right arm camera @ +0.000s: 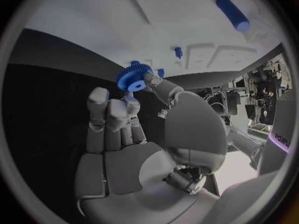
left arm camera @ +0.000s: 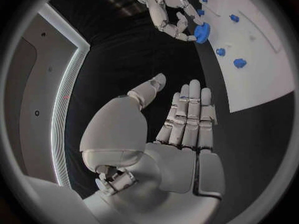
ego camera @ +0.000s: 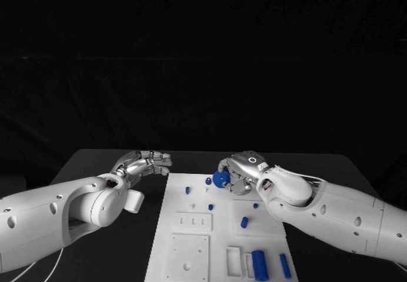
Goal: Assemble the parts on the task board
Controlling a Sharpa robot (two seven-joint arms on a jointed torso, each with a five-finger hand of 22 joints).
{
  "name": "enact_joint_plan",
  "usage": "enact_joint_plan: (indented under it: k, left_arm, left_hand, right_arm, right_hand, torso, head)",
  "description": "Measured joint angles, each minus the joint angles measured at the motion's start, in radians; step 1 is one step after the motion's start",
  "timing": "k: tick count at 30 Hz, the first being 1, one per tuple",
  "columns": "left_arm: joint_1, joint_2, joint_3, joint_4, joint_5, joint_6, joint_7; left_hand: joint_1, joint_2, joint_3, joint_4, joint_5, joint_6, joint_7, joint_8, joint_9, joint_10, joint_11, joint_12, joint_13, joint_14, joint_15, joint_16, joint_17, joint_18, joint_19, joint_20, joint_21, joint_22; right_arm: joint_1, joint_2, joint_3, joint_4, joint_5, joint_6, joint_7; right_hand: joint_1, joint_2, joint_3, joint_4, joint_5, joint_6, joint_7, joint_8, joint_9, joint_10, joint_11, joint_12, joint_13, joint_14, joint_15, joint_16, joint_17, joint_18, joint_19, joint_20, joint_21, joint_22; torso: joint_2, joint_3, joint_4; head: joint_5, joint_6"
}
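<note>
The right hand (ego camera: 240, 171) pinches a blue gear (ego camera: 221, 178) at its fingertips, over the far edge of the task board (ego camera: 191, 247) (other blue parts sit on it). The left hand (ego camera: 146, 163) hovers beside the board, fingers loosely extended, holding nothing

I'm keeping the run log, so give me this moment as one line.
right hand: holds blue gear over task board far edge | left hand: holds nothing, beside board | gear: not yet seated
</note>
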Motion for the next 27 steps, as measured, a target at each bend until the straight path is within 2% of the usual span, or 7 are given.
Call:
enact_joint_plan:
  k: [2, 6, 11, 20, 27]
  left_arm:
    - [0.000, 0.000, 0.000, 0.002, 0.000, 0.000, 0.000]
    - [0.000, 0.001, 0.000, 0.004, 0.000, 0.000, 0.000]
    - [0.000, 0.001, 0.000, 0.008, 0.000, 0.000, 0.000]
    - [0.000, -0.005, 0.000, 0.025, -0.016, -0.001, 0.000]
    - [0.000, -0.011, 0.000, 0.041, -0.021, -0.001, 0.000]
  left_hand:
    - [0.000, 0.000, 0.000, 0.000, 0.000, 0.000, 0.000, 0.000, 0.000, 0.000, 0.000, 0.000, 0.000, 0.000, 0.000, 0.000, 0.000, 0.000, 0.000, 0.000, 0.000, 0.000]
    - [0.000, 0.000, 0.000, 0.000, 0.000, 0.000, 0.000, -0.004, 0.000, 0.000, 0.000, 0.000, 0.000, 0.000, 0.000, 0.000, 0.000, 0.000, 0.000, 0.000, 0.000, 0.000]
    - [0.000, 0.000, 0.000, 0.000, 0.000, 0.000, 0.000, -0.004, 0.000, 0.000, 0.000, 0.000, 0.000, 0.000, 0.000, 0.000, 0.000, 0.000, 0.000, 0.000, 0.000, 0.000]
    - [0.000, 0.000, 0.000, 0.000, 0.000, 0.000, 0.000, -0.004, 0.000, 0.000, 0.000, 0.000, 0.000, 0.000, 0.000, 0.000, 0.000, 0.000, 0.000, 0.000, 0.000, 0.000]
    - [0.000, 0.000, 0.000, 0.000, 0.000, 0.000, 0.000, -0.004, 0.000, 0.000, 0.000, 0.000, 0.000, 0.000, 0.000, 0.000, 0.001, -0.004, 0.000, 0.000, 0.000, 0.000]
  right_arm:
    - [0.000, 0.010, -0.003, 0.002, -0.011, -0.002, -0.004]
    - [0.001, 0.027, -0.017, 0.000, -0.026, -0.002, -0.010]
    - [0.000, 0.058, -0.030, -0.023, -0.041, -0.002, -0.016]
    - [0.000, 0.097, -0.049, -0.054, -0.053, 0.000, -0.019]
    - [0.001, 0.122, -0.057, -0.076, -0.056, 0.000, -0.020]
  right_hand:
    - [0.000, 0.000, 0.000, 0.000, 0.000, 0.000, 0.000, 0.000, 0.000, 0.000, 0.000, 0.000, 0.000, 0.000, 0.000, 0.000, 0.000, 0.000, 0.000, 0.000, 0.000, 0.000]
    - [0.000, 0.000, 0.003, 0.003, 0.000, 0.000, 0.000, 0.000, 0.000, 0.000, 0.000, 0.000, 0.000, 0.000, 0.000, 0.000, 0.000, 0.000, 0.000, 0.000, 0.000, 0.000]
    - [0.000, 0.000, 0.003, 0.003, 0.000, 0.001, 0.000, -0.002, 0.000, 0.000, 0.000, 0.000, 0.000, 0.000, 0.000, 0.000, 0.000, 0.000, 0.000, 0.000, 0.000, 0.000]
    - [0.000, 0.000, 0.003, 0.003, -0.004, 0.003, 0.000, -0.003, 0.000, 0.002, 0.002, 0.000, -0.001, 0.000, 0.000, 0.000, 0.001, 0.000, 0.000, 0.000, 0.000, 0.000]
    - [0.000, 0.000, 0.003, 0.003, -0.004, 0.005, -0.002, -0.006, -0.002, 0.004, 0.000, 0.000, -0.001, 0.000, 0.001, 0.000, 0.001, 0.000, 0.000, 0.000, 0.004, 0.000]
  torso:
    - [0.000, -0.0002, 0.0004]
    - [0.000, -0.0013, 0.0012]
    - [0.001, -0.0020, 0.0017]
    - [0.003, -0.0019, 0.0025]
    - [0.008, -0.0051, 0.0049]
  head:
    - [0.001, 0.000]
    - [0.004, 0.000]
    - [0.007, -0.001]
    - [0.007, -0.007]
    - [0.010, -0.007]
